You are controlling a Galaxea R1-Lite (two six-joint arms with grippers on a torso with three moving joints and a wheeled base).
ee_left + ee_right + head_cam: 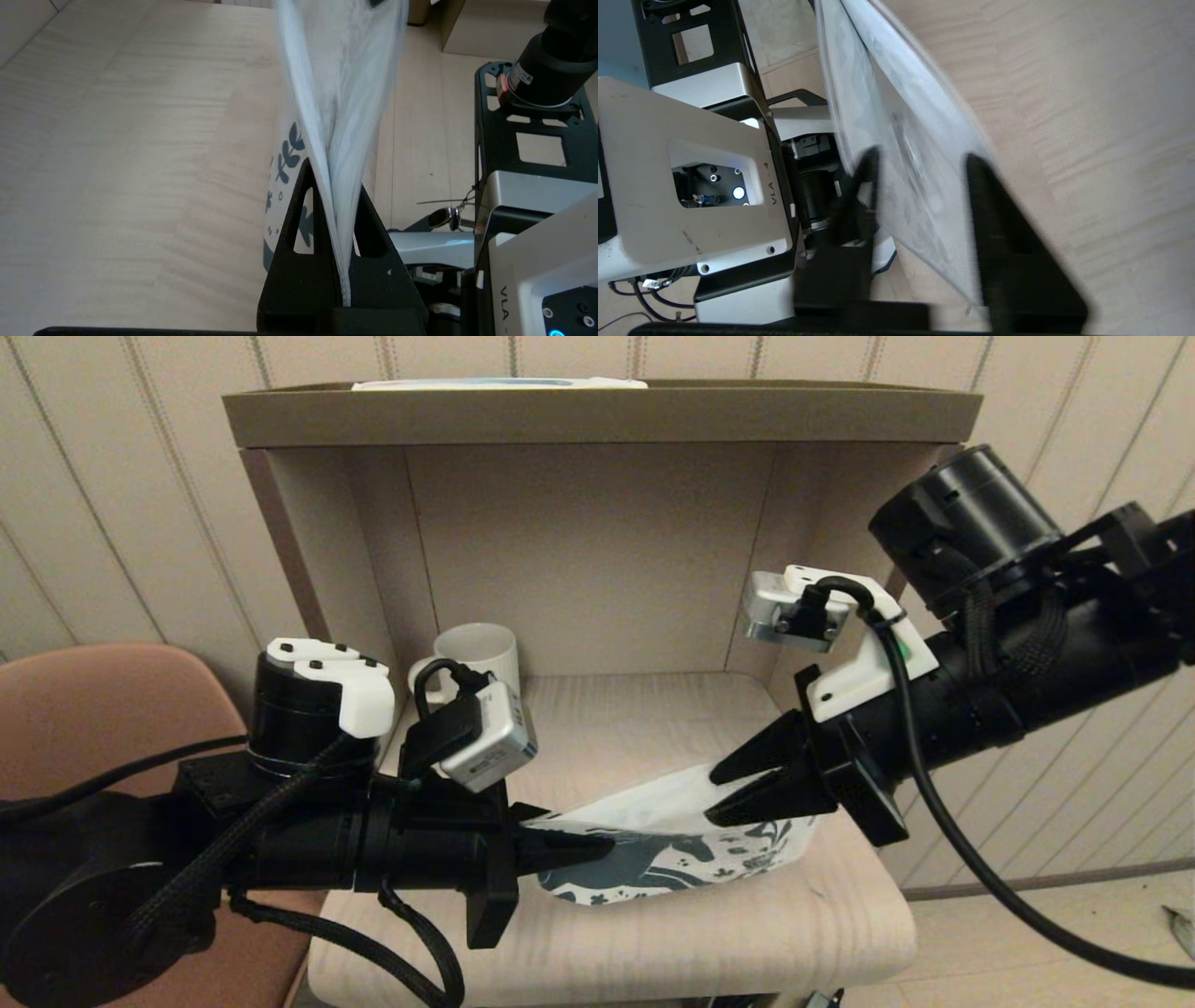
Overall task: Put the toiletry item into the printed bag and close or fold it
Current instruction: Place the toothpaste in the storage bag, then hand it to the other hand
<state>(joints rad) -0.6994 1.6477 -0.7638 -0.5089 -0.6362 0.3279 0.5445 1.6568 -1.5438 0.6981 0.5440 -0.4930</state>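
The printed bag [672, 859] hangs a little above the pale wooden shelf top [653, 728], stretched between both grippers, its teal horse print facing the front. My left gripper [597, 845] is shut on the bag's left end; in the left wrist view the white layers of the bag [345, 93] are pinched between the left gripper's [334, 172] black fingers. My right gripper [711, 793] is at the bag's right end, open. In the right wrist view the bag [901, 140] passes loosely through the right gripper's [920, 156] wide gap. The toiletry item is out of view.
A ribbed white mug [481, 653] stands at the back left of the shelf, behind my left wrist. The alcove's side walls [317, 569] and back panel enclose the space. A brown chair [112, 700] stands to the left.
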